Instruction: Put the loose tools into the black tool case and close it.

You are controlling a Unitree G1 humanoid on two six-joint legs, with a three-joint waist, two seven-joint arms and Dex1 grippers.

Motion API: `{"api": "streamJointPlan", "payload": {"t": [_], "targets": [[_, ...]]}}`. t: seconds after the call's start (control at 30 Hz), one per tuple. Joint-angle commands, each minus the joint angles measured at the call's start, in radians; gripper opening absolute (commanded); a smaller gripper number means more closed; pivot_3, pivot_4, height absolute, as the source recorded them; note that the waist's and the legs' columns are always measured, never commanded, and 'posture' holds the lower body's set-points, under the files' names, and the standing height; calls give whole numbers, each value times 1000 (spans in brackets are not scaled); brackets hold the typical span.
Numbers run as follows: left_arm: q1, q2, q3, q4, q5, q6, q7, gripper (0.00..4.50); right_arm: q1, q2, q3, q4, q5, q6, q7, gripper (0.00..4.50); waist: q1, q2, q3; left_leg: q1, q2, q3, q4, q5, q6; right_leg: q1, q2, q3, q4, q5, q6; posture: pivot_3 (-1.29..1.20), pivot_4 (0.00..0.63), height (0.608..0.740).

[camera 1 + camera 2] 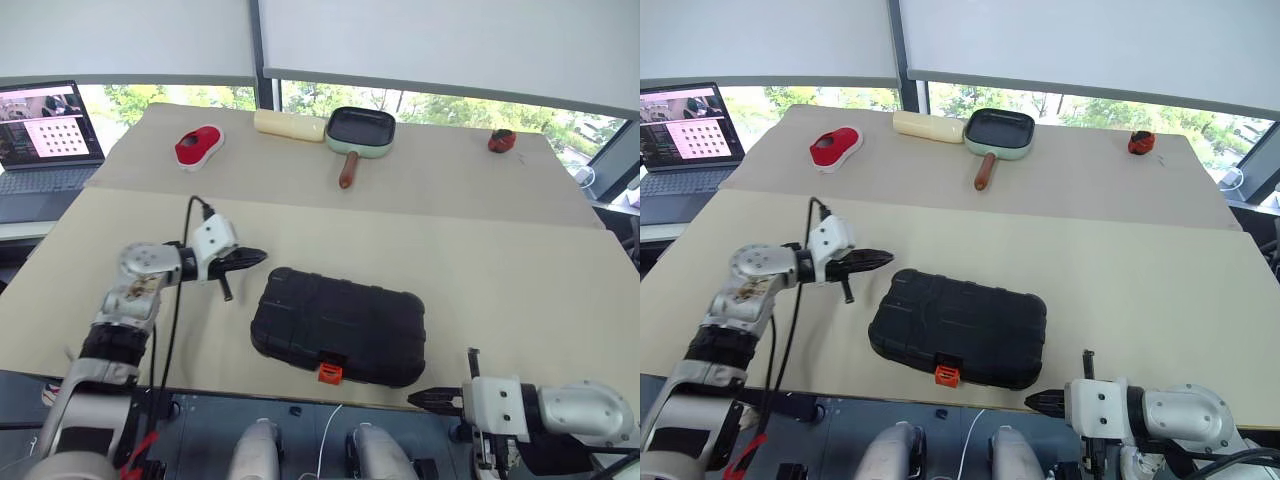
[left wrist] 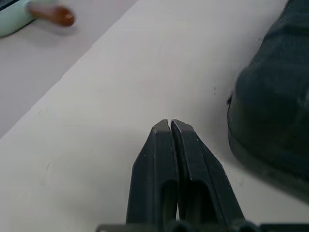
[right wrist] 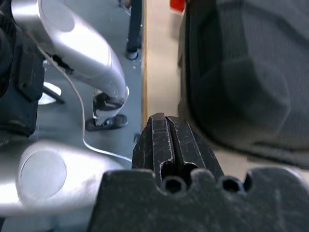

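Note:
The black tool case [image 1: 338, 325] lies closed and flat near the table's front edge, its orange latch [image 1: 330, 372] facing me. My left gripper [image 1: 262, 257] hovers just off the case's far left corner, fingers shut and empty, pointing toward the case [image 2: 275, 121]. My right gripper [image 1: 412, 399] is low at the table's front edge, right of the latch, shut with nothing in it. In the right wrist view its shut fingertips [image 3: 161, 118] point along the table edge beside the case [image 3: 251, 72]. The loose tools are out of view.
At the back of the table stand a green-rimmed square pan [image 1: 360, 130] with a brown handle, a cream roll [image 1: 288, 124], a red-and-white object [image 1: 198, 146] and a small red object [image 1: 502, 141]. A laptop [image 1: 45, 140] sits off the far left.

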Motion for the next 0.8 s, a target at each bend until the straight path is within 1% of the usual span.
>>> {"api": "streamJointPlan", "payload": {"t": [0.03,0.07,0.13,0.27,0.4,0.53,0.63,0.7,0.8], "targets": [[-65,-33,-42,59,33,-57,-56,24,-72,19,60,4,-61,43,-30,0,-2,0,0,1,0,0,0,0,0,1,0,1,0,0,0,0,150,740],[-71,-38,-49,65,32,-63,-76,24,-90,27,69,12,-77,53,-45,0,-3,0,0,0,0,0,0,0,0,0,0,1,0,0,1,0,150,740],[-52,-24,-76,16,18,-41,-166,24,-142,55,70,54,-119,86,-98,0,-8,-1,0,0,0,0,0,0,0,0,0,1,0,0,1,0,150,740],[27,50,-116,-146,-15,56,-323,24,-250,121,19,162,-170,148,-219,0,-25,1,0,1,0,1,0,0,0,0,0,1,1,0,0,0,150,740],[74,89,-109,-253,-42,134,-360,24,-339,157,0,246,-170,204,-269,0,-23,1,0,1,0,1,0,0,0,0,-1,1,2,0,1,0,150,740],[53,91,-62,-288,-69,196,-327,24,-347,136,-25,231,-117,254,-223,0,-14,2,1,1,0,0,0,0,0,0,-1,0,2,0,1,0,150,740],[-17,71,-26,-332,-134,320,-313,24,-300,86,-72,145,-16,334,-130,0,-6,2,1,-1,-1,0,1,0,0,0,-1,0,2,-1,1,0,150,740],[-51,55,-35,-375,-158,358,-320,24,-271,52,-99,96,29,367,-92,0,-4,2,1,-2,-1,-1,1,0,0,-1,-1,0,2,-1,2,0,150,740],[-69,15,-80,-432,-160,365,-328,24,-224,14,-115,34,76,414,-52,0,-1,2,1,-2,-1,-1,1,0,0,0,-1,0,1,0,2,0,150,740]]}}
